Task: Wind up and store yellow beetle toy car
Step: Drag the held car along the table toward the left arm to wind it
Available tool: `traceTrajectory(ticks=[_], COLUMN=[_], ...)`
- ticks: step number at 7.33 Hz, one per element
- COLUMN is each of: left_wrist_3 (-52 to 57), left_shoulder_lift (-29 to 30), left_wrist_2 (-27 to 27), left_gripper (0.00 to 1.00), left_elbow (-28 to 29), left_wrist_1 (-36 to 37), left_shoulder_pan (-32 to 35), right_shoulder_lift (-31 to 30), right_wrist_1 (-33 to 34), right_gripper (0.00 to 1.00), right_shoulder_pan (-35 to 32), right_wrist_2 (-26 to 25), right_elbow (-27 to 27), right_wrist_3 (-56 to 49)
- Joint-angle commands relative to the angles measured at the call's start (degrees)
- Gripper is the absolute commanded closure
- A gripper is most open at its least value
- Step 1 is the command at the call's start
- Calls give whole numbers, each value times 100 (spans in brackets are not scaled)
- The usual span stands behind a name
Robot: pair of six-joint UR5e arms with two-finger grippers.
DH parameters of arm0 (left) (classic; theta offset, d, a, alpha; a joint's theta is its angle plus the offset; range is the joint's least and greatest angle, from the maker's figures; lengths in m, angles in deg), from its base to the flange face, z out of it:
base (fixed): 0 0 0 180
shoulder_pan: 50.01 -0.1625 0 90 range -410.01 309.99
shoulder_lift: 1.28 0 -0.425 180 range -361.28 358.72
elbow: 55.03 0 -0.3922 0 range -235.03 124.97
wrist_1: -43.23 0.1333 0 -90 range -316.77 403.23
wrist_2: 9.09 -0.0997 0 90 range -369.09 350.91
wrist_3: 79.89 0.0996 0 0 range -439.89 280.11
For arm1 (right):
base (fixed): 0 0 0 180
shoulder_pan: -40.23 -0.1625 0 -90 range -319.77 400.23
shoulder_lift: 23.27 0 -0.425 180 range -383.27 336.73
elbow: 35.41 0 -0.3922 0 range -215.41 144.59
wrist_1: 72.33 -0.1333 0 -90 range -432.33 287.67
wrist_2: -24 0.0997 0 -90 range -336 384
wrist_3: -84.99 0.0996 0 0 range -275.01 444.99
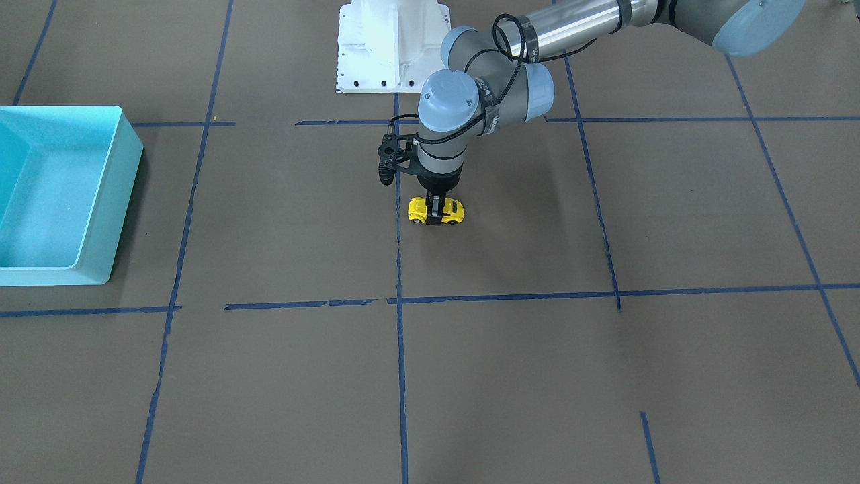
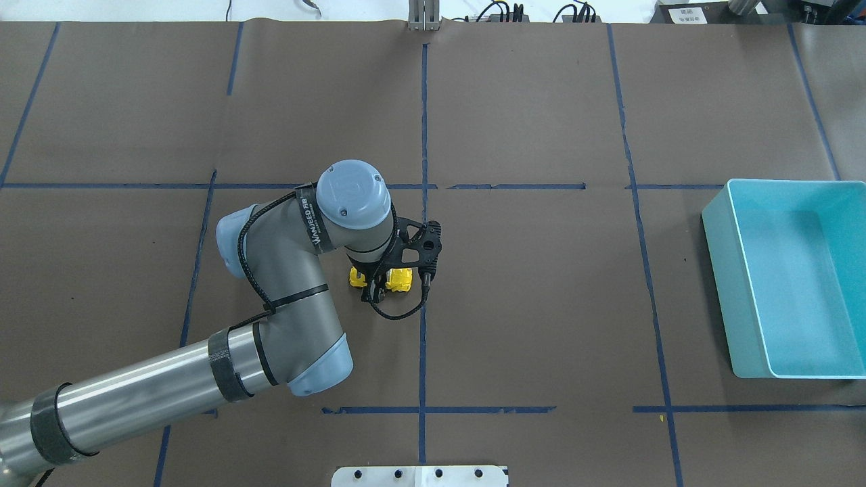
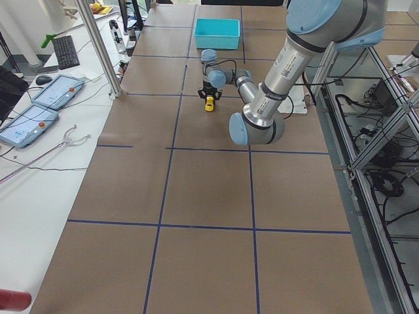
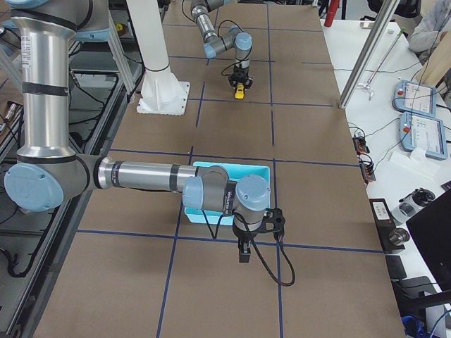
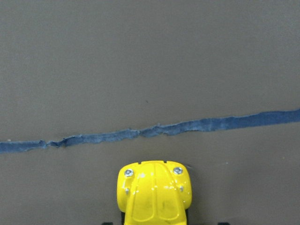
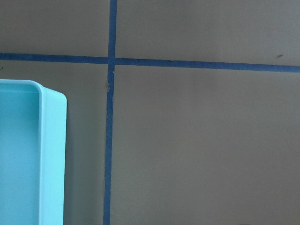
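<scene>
The yellow beetle toy car (image 1: 453,212) stands on the brown table near its middle, just beside a blue tape line. My left gripper (image 1: 437,214) comes straight down over it, one black finger on each side of its body, closing on it. The overhead view shows the car (image 2: 401,279) partly hidden under the wrist. Its yellow hood (image 5: 153,192) fills the bottom centre of the left wrist view. My right gripper (image 4: 244,252) shows only in the exterior right view, just outside the turquoise bin (image 4: 232,169); it is open.
The turquoise bin (image 2: 734,304) stands open at the table's right end and holds nothing; its corner (image 6: 51,154) shows in the right wrist view. The white robot base (image 1: 390,47) is behind the car. Blue tape lines grid the brown table cover.
</scene>
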Motion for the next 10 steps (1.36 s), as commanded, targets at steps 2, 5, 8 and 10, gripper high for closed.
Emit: traceTrajectory(ticks=[2, 5, 8, 10], left_wrist_3=[-2, 7, -72, -90], left_shoulder_lift=[-49, -172, -479, -506], left_wrist_2=[23, 67, 58, 67], left_gripper=[97, 98, 98, 98], left_elbow=[-49, -356, -348, -313], left_wrist_1=[-183, -254, -1402, -1520], left_shoulder_pan=[132, 202, 211, 202], right_shoulder_lift=[-8, -8, -8, -8], right_wrist_1=[0, 0, 0, 0], right_gripper=[0, 0, 0, 0], right_shoulder_pan=[7, 7, -2, -2], right_wrist_2=[0, 0, 0, 0], right_elbow=[0, 0, 0, 0], right_wrist_3=[0, 0, 0, 0])
